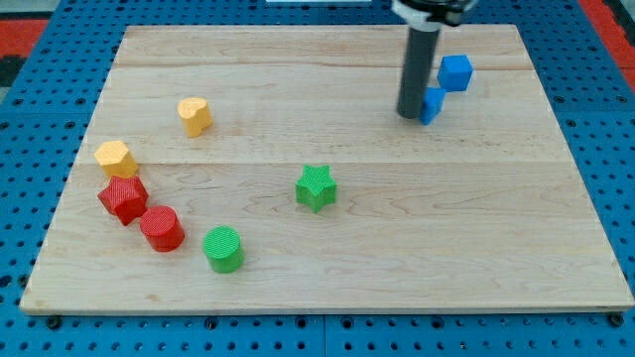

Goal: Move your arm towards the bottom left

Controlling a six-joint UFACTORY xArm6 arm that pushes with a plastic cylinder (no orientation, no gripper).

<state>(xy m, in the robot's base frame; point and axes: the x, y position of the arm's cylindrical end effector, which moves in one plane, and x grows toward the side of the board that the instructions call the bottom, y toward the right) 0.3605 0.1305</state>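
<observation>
My tip (410, 116) is at the lower end of the dark rod, in the view's upper right part of the wooden board (327, 263). It touches the left side of a small blue block (433, 104), partly hidden by the rod. A blue cube (455, 72) sits just up and right of it. A green star (316, 187) lies near the middle. A green cylinder (223, 248) lies at lower left. A red cylinder (161, 228) and a red block (123, 198) lie further left. A yellow hexagonal block (115, 157) and a yellow heart-like block (194, 115) are at left.
The board lies on a blue perforated table (20, 119). The board's edges show on all sides.
</observation>
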